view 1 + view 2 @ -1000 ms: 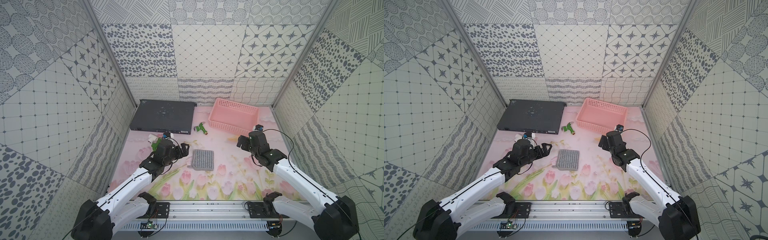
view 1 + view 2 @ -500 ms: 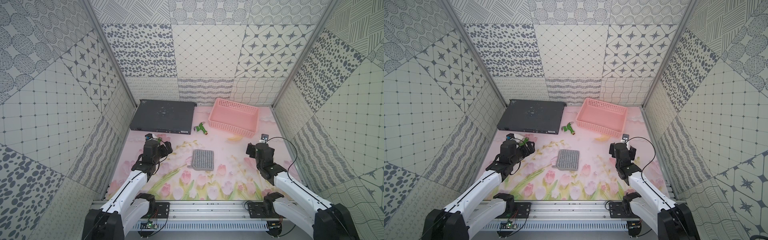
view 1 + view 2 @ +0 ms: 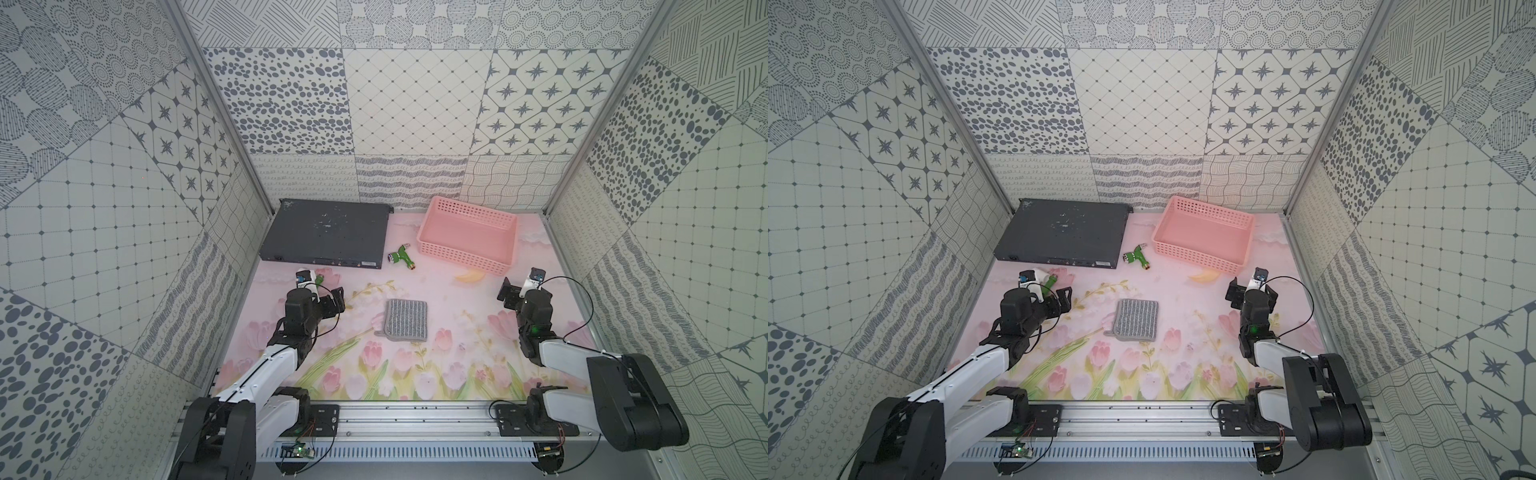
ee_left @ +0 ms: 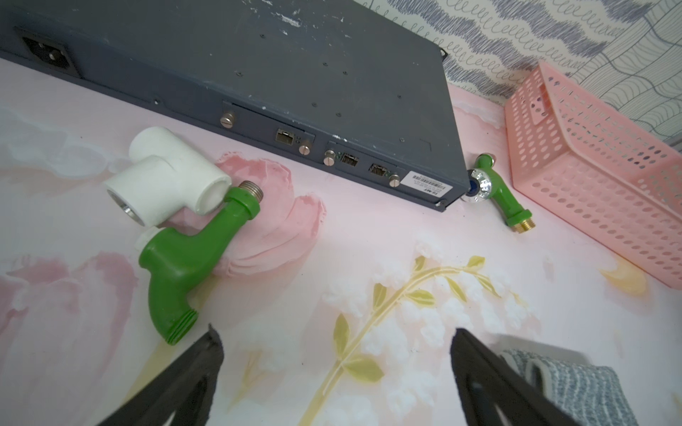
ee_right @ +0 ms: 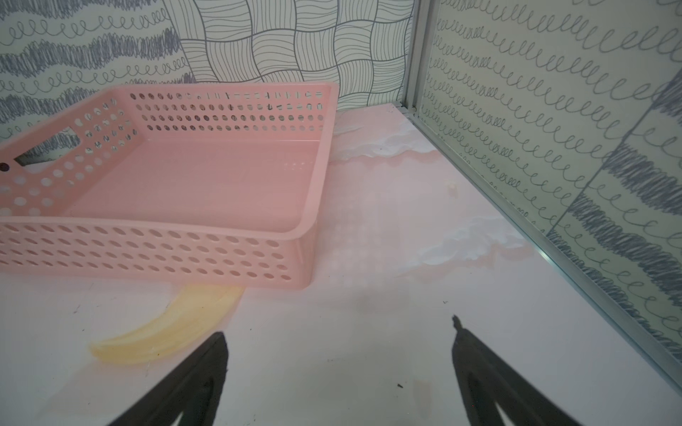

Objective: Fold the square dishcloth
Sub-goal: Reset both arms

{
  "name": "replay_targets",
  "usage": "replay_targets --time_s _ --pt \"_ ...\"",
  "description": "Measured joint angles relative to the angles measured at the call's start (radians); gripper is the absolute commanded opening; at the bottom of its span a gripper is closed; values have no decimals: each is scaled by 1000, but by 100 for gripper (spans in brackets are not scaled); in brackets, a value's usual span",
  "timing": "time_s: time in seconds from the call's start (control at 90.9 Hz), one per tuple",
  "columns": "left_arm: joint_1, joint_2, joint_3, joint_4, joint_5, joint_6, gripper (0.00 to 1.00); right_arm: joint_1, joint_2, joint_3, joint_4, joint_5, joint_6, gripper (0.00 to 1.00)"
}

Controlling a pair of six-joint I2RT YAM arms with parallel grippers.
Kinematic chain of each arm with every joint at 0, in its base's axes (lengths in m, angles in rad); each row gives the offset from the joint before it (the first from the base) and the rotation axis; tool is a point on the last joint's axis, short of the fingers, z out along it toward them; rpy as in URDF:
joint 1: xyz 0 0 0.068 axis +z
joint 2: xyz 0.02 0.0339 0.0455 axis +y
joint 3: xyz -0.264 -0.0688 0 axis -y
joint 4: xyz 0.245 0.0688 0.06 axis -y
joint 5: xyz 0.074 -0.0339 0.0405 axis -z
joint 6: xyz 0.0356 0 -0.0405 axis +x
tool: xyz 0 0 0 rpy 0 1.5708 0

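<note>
A: Dishcloth (image 3: 406,319) pos. is requested.

B: It's seen lying on the tulip-print mat (image 3: 457,374), approx. mid-table, between both arms, touched by neither. Gray w/ whitish stripes. A doubled-over edge is shown in the left wrist view, and a strip of plain hem is seen sticking out at the near-left corner in both top views.

A: Left gripper (image 4: 334,333)?

B: Fingers are spread wide, nothing held. It's positioned low over the mat, near the cloth's left side. A green tap (image 4: 184,258) & white tee fitting (image 4: 166,177) are seen just ahead.

A: Right gripper (image 5: 337,328)?

B: Spread wide too, nothing gripped. It's positioned well apart from the cloth, by the right wall, w/ the pink basket (image 5: 147,250) ahead. Dark gray box (image 3: 328,232) & 2nd green tap (image 3: 402,256) are set farther back.
</note>
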Motion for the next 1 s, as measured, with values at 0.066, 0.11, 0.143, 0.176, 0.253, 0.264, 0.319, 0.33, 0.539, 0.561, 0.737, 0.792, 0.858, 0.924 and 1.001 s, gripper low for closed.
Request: replay_targets --time_s 0.066,0.11,0.143,0.176,0.253,0.264,0.319,0.33,0.539,0.561,0.737,0.792,0.858,0.924,1.001 --pt "0 23 -30 62 10 24 99 -2 43 8 43 -27 -21 97" --pt "0 35 -43 97 14 36 99 -5 80 17 77 -46 -35 97" --pt "0 47 -54 129 18 47 99 -6 111 23 105 -58 -41 97" --pt "0 61 -64 161 21 55 99 -7 147 29 134 -69 -48 97" --pt "1 100 -77 224 27 74 99 -11 238 39 206 -101 -66 97" --pt "2 106 -77 233 28 76 99 -11 249 40 213 -105 -68 97" --pt "2 139 -79 274 34 87 99 -14 281 48 212 -128 -76 97" --pt "2 146 -78 281 35 90 99 -15 282 48 210 -135 -77 97" --pt "2 241 -70 393 65 129 99 -32 281 124 178 -150 -76 97" --pt "2 253 -70 409 69 135 99 -32 281 128 179 -149 -75 97" --pt "2 392 -40 496 95 168 99 -33 281 132 163 -145 -72 97" --pt "2 429 -17 501 105 177 99 -34 281 132 161 -144 -72 97" --pt "3 454 16 498 119 187 99 -34 281 132 159 -142 -72 97" --pt "3 468 39 497 129 197 99 -34 281 132 158 -141 -72 97" --pt "6 479 57 499 141 204 99 -34 281 132 158 -141 -72 97"
